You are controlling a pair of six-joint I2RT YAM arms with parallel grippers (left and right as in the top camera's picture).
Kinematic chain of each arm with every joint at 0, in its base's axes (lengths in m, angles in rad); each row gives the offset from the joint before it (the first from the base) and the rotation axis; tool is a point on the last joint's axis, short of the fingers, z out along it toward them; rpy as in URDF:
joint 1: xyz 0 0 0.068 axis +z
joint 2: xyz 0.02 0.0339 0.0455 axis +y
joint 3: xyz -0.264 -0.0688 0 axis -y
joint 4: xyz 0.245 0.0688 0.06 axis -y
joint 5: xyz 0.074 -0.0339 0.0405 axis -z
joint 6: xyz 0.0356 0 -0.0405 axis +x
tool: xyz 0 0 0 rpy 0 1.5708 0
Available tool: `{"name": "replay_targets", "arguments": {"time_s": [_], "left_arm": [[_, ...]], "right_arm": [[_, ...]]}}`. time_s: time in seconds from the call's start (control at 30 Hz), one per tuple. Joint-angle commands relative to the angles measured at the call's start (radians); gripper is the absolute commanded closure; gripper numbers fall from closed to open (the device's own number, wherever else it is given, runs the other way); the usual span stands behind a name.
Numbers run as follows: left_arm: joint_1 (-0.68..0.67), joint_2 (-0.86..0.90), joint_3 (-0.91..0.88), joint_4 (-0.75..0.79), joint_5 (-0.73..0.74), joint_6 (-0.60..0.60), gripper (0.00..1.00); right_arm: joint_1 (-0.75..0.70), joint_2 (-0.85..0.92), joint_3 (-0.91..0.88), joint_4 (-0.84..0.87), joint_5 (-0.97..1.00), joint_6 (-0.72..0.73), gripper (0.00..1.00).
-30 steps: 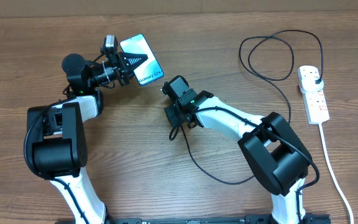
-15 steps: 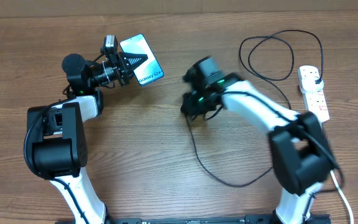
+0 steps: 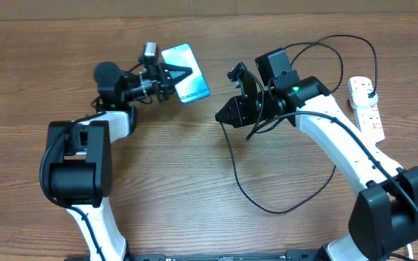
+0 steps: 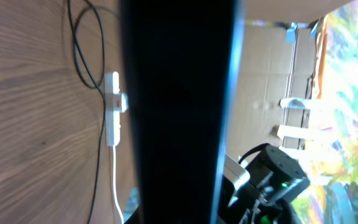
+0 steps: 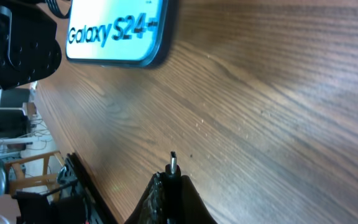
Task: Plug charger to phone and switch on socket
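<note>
Brown wood-grain tabletop (image 3: 194, 217) fills the overhead view. Past its edge the left wrist view shows cardboard (image 4: 269, 68) and a bright many-coloured sheet (image 4: 353, 93); the right wrist view, a wooden frame (image 5: 33, 177).

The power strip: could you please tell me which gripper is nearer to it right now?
Right. The right gripper, holding the charger tip, is mid-table, well short of the power strip; the left gripper, clamping the phone, sits farther beyond.

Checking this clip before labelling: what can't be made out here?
Port of the phone: right wrist view, its near edge is dark; overhead, too small.
The left claw: left wrist view, the phone's dark body blocks it.
Switch positions on the power strip: overhead and left wrist, too small.
</note>
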Motion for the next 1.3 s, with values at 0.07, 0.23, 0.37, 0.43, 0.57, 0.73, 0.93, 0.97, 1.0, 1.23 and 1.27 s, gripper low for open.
{"name": "replay_targets", "arguments": {"time_s": [0.07, 0.23, 0.37, 0.43, 0.57, 0.73, 0.93, 0.97, 1.0, 1.23, 1.27], "left_arm": [[-0.032, -0.010, 0.011, 0.010, -0.040, 0.004, 0.96], [-0.040, -0.010, 0.011, 0.011, -0.045, 0.024, 0.95], [-0.041, -0.010, 0.011, 0.011, -0.045, 0.031, 0.96], [-0.045, -0.010, 0.011, 0.011, -0.048, 0.042, 0.96], [-0.053, -0.010, 0.011, 0.015, -0.056, 0.060, 0.96], [-0.055, -0.010, 0.011, 0.050, -0.066, 0.061, 0.96], [-0.056, -0.010, 0.011, 0.050, -0.080, 0.052, 0.96], [-0.056, -0.010, 0.011, 0.053, -0.086, 0.043, 0.96], [-0.056, -0.010, 0.011, 0.069, -0.093, 0.035, 0.96], [-0.052, -0.010, 0.011, 0.231, -0.142, -0.085, 0.96], [-0.050, -0.010, 0.011, 0.232, -0.142, -0.098, 0.96]], "right_arm": [[0.005, -0.059, 0.013, -0.056, 0.029, -0.042, 0.96], [0.008, -0.086, 0.013, -0.066, -0.039, -0.064, 0.96], [0.008, -0.097, 0.013, -0.062, -0.089, -0.108, 0.96], [0.008, -0.097, 0.013, -0.058, -0.132, -0.150, 0.96], [0.008, -0.097, 0.003, -0.020, -0.159, -0.154, 0.96], [0.008, -0.097, 0.002, 0.007, -0.199, -0.179, 0.96], [0.008, -0.095, -0.001, 0.030, -0.217, -0.126, 0.96], [0.007, -0.095, -0.008, 0.047, -0.217, -0.087, 0.96], [0.003, -0.095, -0.019, 0.075, -0.222, -0.040, 0.96], [-0.034, -0.094, -0.144, 0.322, -0.424, 0.118, 0.96], [-0.040, -0.094, -0.162, 0.345, -0.433, 0.132, 0.96]]}}
